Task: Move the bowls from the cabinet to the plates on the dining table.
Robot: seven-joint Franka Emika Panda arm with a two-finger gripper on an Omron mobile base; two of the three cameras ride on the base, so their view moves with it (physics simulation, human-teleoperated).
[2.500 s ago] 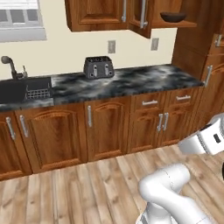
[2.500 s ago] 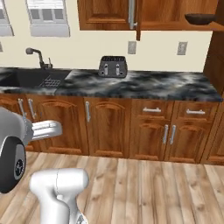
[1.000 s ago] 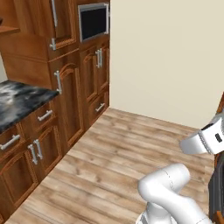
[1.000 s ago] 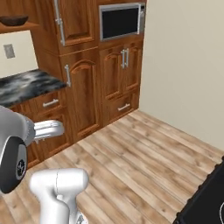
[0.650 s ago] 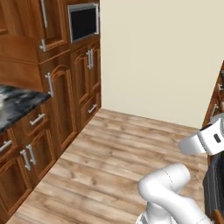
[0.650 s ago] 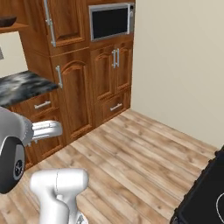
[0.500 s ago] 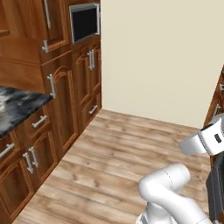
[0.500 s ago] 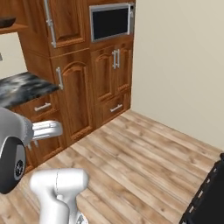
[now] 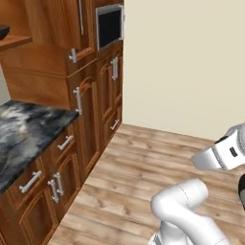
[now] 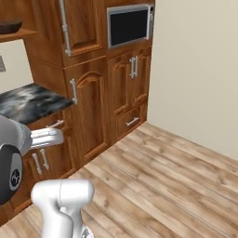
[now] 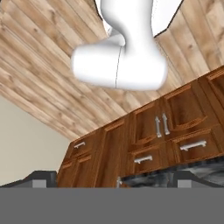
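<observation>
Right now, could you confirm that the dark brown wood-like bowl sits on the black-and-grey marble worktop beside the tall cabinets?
Not quite: the dark brown wood-like bowl sits on the open wooden cabinet shelf, above the black-and-grey marble worktop beside the tall cabinets, as the right base view shows.

dark bowl [image 9: 3,31] cut by left edge | worktop [image 9: 24,134] cropped left
</observation>
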